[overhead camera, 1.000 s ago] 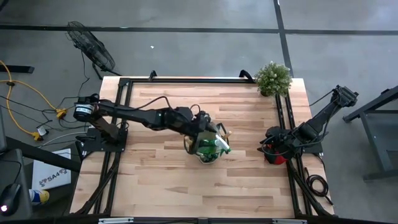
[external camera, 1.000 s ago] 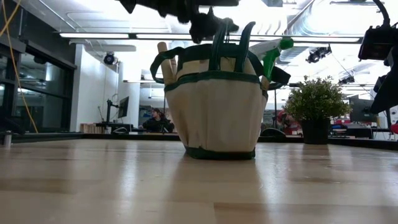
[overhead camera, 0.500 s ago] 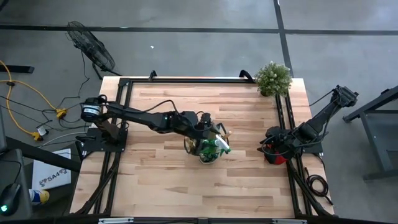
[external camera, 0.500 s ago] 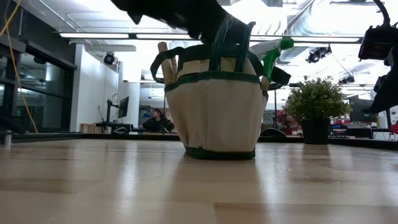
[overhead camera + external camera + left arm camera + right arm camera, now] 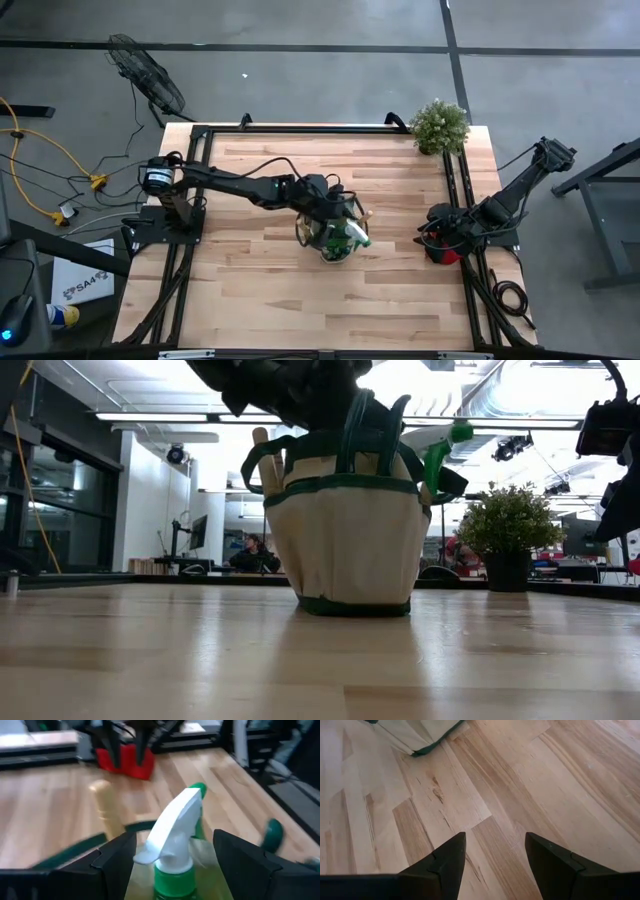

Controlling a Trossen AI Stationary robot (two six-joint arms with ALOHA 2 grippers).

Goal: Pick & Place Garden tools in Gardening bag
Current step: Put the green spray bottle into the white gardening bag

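High view: your left arm reaches across the table [image 5: 250, 290] with the left gripper [image 5: 330, 205] over the bag [image 5: 335, 238], which stands near the table's middle. The spray bottle [image 5: 352, 234] pokes out of the bag on the side facing the right arm. Your right arm waits at the table's right edge, right gripper [image 5: 440, 240] down by a red thing [image 5: 445, 255] there. A plant [image 5: 439, 125] sits at the far right corner.

Low view: the bag [image 5: 345, 540] stands upright on the table [image 5: 300, 660]. The left gripper [image 5: 300, 385] hangs dark over its rim, among the loop handles. A wooden handle [image 5: 265, 455] sticks up at one side of the bag, the bottle's green nozzle [image 5: 445, 445] at the other. The plant [image 5: 508, 525] stands well apart, behind.

Left wrist view: fingers [image 5: 117, 857] spread, one on each side of the bottle's white trigger head [image 5: 172, 832], not touching it. The wooden handle [image 5: 107, 810] stands just beside. The red thing [image 5: 125, 760] lies far off.

Right wrist view: fingers [image 5: 447, 857] spread over bare wood, pinching nothing. A bottom corner of the bag [image 5: 420, 735] shows well apart.
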